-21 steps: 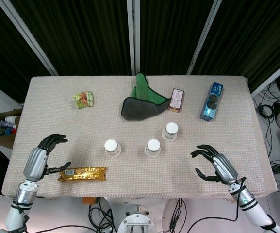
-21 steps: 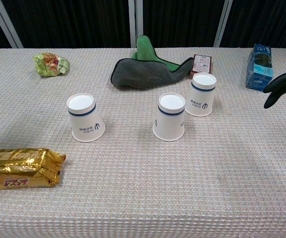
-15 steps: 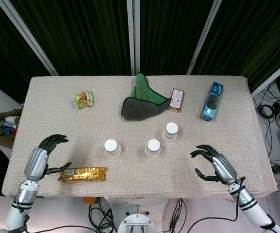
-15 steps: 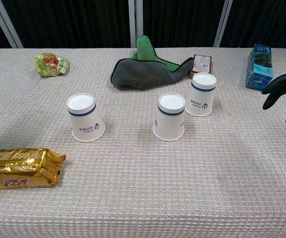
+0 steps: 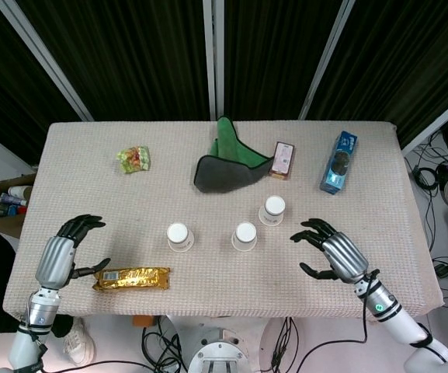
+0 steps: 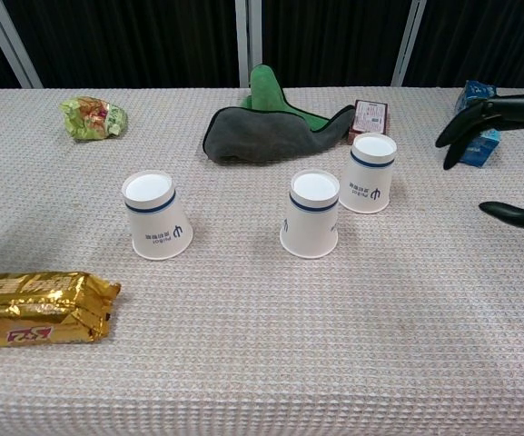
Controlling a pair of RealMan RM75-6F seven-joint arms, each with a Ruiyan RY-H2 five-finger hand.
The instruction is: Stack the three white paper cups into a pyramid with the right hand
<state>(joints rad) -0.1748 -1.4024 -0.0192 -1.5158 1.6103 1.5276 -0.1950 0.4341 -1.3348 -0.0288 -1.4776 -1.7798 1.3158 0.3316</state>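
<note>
White paper cups, all upside down, stand separate mid-table: left cup [image 6: 156, 216], middle cup [image 6: 312, 214], right cup [image 6: 369, 173] just behind it. No stacking yet. Right hand [image 5: 331, 252] empty, fingers spread, right of cups, nearest right cup; reach goes leftward. Left hand [image 5: 67, 250] empty, fingers apart, beside gold snack pack [image 6: 36, 308]. Cup print and pack lettering unreadable.

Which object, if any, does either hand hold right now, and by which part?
Nothing is held. The right hand hangs open beside the cups, touching none. The left hand is open beside the gold packet, its thumb near the packet's end, not gripping it.
</note>
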